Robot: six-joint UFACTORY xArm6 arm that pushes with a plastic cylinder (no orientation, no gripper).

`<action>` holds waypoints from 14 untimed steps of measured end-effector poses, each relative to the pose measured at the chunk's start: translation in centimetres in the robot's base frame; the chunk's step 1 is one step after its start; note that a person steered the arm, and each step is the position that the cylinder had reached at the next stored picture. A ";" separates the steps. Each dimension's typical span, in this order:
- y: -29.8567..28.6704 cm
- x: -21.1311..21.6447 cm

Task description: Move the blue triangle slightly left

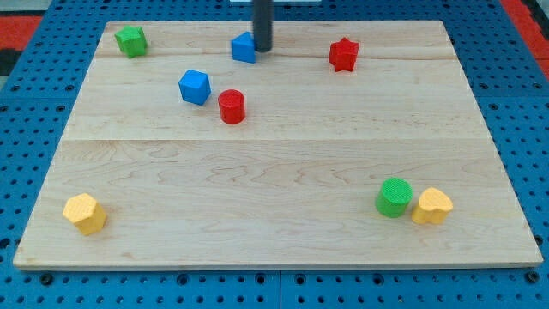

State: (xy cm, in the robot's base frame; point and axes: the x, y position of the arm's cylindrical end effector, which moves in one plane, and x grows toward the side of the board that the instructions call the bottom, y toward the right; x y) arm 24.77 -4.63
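The blue triangle (244,47) lies near the view's top, left of centre, on the wooden board (274,172). My tip (262,49) stands right against the triangle's right side, touching it or nearly so. The dark rod rises from there out of the view's top.
A blue cube (195,87) and a red cylinder (232,106) lie below and left of the triangle. A green star-like block (131,40) is at top left, a red star (343,54) at top right. A yellow block (85,213) is at bottom left; a green cylinder (394,196) and a yellow heart-like block (431,206) at bottom right.
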 end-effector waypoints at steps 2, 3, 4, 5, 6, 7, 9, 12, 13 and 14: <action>-6.8 -2.1; -7.4 -2.3; 0.1 -2.8; 4.6 -2.8; 5.5 -2.8; 8.5 -1.0; 4.9 -0.5; -7.9 0.4; -8.4 0.4; -8.8 1.3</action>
State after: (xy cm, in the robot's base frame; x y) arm 26.12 -13.47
